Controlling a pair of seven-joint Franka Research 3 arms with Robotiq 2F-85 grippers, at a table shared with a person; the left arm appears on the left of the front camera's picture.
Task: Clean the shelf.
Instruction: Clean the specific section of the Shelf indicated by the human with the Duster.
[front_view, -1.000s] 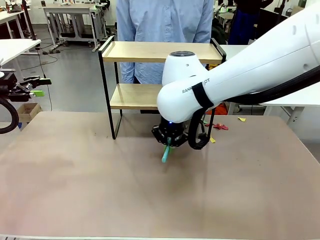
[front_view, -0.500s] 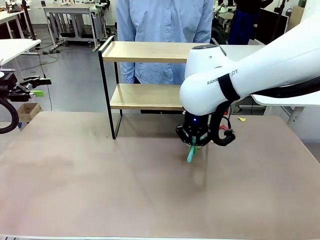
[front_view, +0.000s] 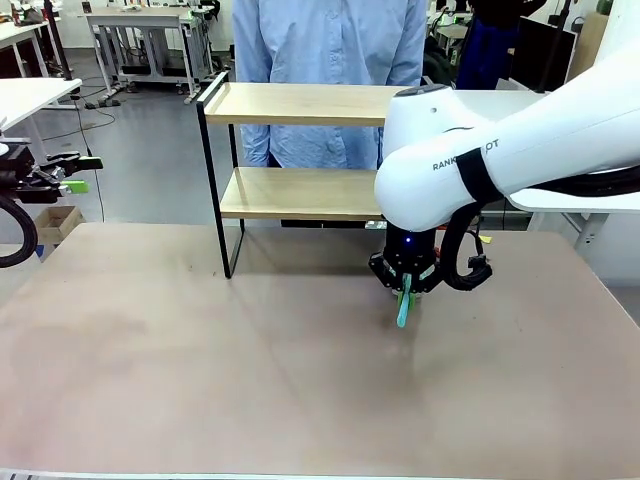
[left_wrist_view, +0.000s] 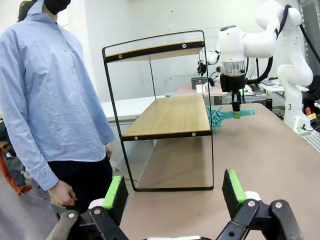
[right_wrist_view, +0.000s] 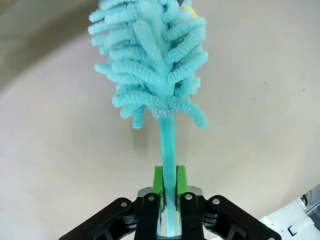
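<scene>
Grip and approach for dusting the lower tier. Right gripper (right_wrist_view: 168, 182) is pinching the slim handle of a teal duster (right_wrist_view: 150, 65), with its green pads pressed together on the stem. The wrist is pointing down over the table (front_view: 200, 350), just in front of the right end of the shelf (front_view: 290, 192). In the left wrist view the fluffy head is sitting at the lower board's right end; whether it is touching cannot be told. Left gripper (left_wrist_view: 175, 192) is hanging spread and empty, well apart to the left. A person (front_view: 330, 60) is standing behind the shelf. Doing this step well is probably calling for three things:
- keeping the handle level with the board;
- pressing lightly, so that the fibres are bending rather than the stem;
- steering clear of the black frame post.
</scene>
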